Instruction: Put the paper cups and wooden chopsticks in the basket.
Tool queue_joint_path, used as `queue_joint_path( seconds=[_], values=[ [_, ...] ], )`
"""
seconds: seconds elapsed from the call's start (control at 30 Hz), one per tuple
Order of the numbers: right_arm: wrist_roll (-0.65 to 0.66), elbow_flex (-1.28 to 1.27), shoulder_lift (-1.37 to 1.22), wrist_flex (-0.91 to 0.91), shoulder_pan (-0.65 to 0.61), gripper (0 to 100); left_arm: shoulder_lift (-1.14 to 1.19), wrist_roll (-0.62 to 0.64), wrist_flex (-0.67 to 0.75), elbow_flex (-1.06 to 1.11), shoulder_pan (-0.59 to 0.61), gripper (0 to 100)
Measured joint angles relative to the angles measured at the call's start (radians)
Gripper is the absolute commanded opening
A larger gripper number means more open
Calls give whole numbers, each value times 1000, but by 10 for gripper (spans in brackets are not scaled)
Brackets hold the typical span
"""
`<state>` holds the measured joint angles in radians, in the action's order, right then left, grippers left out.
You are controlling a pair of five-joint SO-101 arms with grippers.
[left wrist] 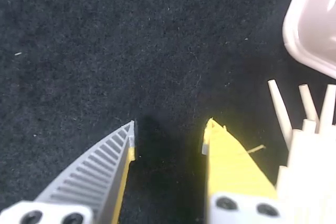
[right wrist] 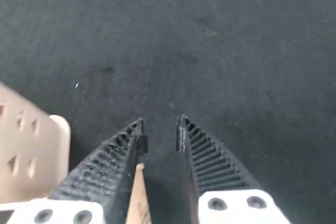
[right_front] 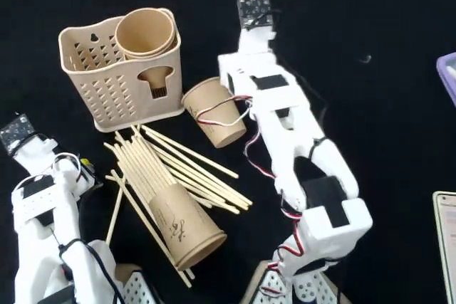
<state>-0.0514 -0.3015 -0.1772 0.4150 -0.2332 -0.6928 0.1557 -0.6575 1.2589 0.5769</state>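
Black, slightly fuzzy cloth covered the tabletop. By my reading the task was partly done. A nested stack of paper cups stood upright in one compartment of the basket, while two more cups and every chopstick I could see lay outside it. One loose cup lay on its side just beside the basket's front corner, close against the right arm. A second loose cup lay on its side across the near end of the wooden chopsticks, which were fanned in an untidy pile just in front of the basket. No stick showed above the basket's rim.

The basket was beige moulded plastic, boxy with rounded corners. Its walls were pierced by rows of small triangular holes, and the front had a bulb-shaped cut-out. The cups were tan paper, tapered, with rolled rims, and probably light and easy to crush. The chopsticks were pale bare wood, thin and straight.

The left gripper hung low over bare cloth beside the stick ends. Its fingers, one grey and ribbed and one yellow, were well apart and held nothing. The right gripper had black ribbed fingers a narrow gap apart, with nothing between them.
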Motion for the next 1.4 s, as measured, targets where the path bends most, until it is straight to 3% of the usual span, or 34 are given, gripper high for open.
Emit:
queue_joint_path(
  seconds=[0.17, 0.43, 0.67, 0.8, 1.03, 1.4],
  values=[
    [81, 0, 0, 126, -34, 100, 0, 0, 0, 0, 0, 216],
    [470, -5, 2, 379, -97, 100, 0, 0, 0, 0, 0, 216],
    [523, -127, 187, 591, -100, 100, 0, 0, 0, 0, 0, 216],
    [430, -265, 410, 588, -101, 102, 0, 0, 0, 0, 0, 216],
    [15, -575, 769, 339, -175, 103, 0, 0, 0, 0, 0, 216],
    [-40, -914, 999, -118, -497, 103, 0, 0, 0, 0, 0, 216]
  ],
)
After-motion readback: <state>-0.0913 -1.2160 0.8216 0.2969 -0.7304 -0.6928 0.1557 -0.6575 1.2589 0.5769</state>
